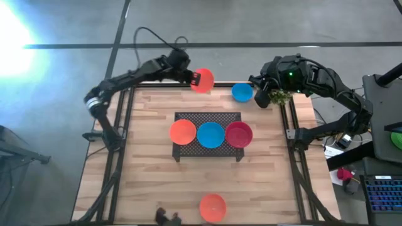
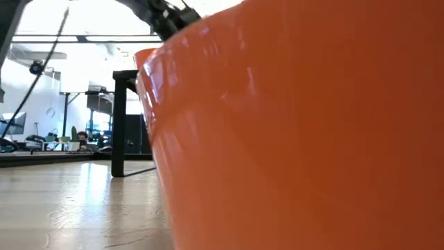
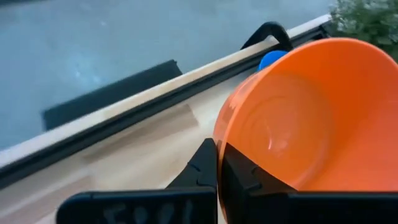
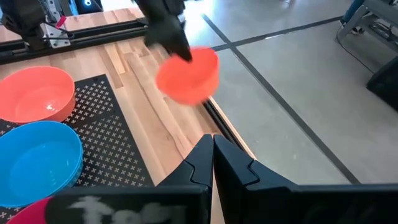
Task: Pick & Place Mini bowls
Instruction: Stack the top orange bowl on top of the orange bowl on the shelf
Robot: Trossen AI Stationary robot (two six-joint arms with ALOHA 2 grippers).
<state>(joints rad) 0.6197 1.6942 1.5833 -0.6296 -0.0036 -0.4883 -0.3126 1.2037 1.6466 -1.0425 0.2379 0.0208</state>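
Dark mesh rack (image 1: 207, 117) carries three small round plastic bowls — orange (image 1: 183, 132), blue (image 1: 211, 134), red (image 1: 239, 134); left gripper (image 3: 217, 163) clamps another orange bowl's (image 3: 311, 118) rim — right gripper (image 4: 212, 152) clenched, empty.

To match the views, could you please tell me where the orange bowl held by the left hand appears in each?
High: orange bowl in left hand, at far table edge.
Low: cannot tell.
Left wrist: right half.
Right wrist: upper centre.
Landmark: the table edge beside it.
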